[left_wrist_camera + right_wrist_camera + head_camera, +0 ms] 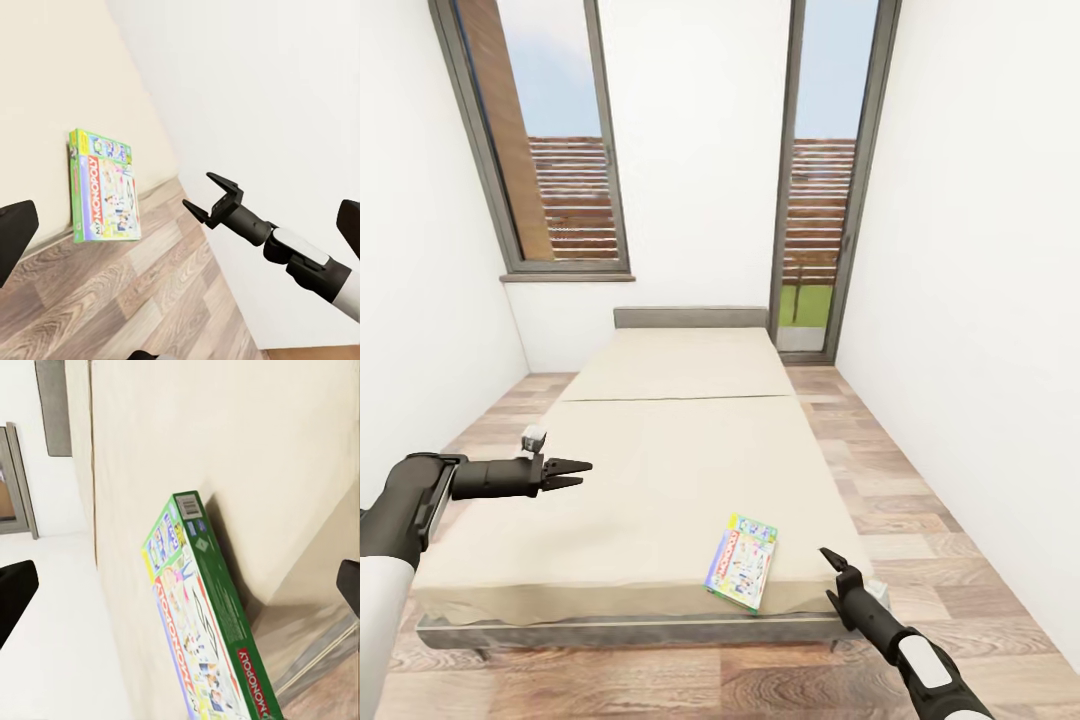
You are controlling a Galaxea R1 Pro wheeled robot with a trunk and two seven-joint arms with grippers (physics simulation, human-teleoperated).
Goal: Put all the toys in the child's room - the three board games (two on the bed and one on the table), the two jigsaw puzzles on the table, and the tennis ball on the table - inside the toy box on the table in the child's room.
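One board game (741, 561), a flat pale blue-white box with a red "MONOPOLY" band and green edge, lies flat on the bed (660, 470) near its front right corner. My right gripper (828, 573) hovers open just to the right of the box, at the bed's corner, with nothing between its fingers. My left gripper (586, 473) stands open over the left side of the mattress, well away from the box. In the left wrist view the board game (105, 187) and the open right gripper (210, 199) both show. The right wrist view looks closely at the board game (202, 637).
The beige bed with its grey headboard (690, 317) sits in a narrow room between white walls. Wood-plank floor (920, 500) runs along both sides and in front. Tall grey-framed windows (555, 140) stand at the far end.
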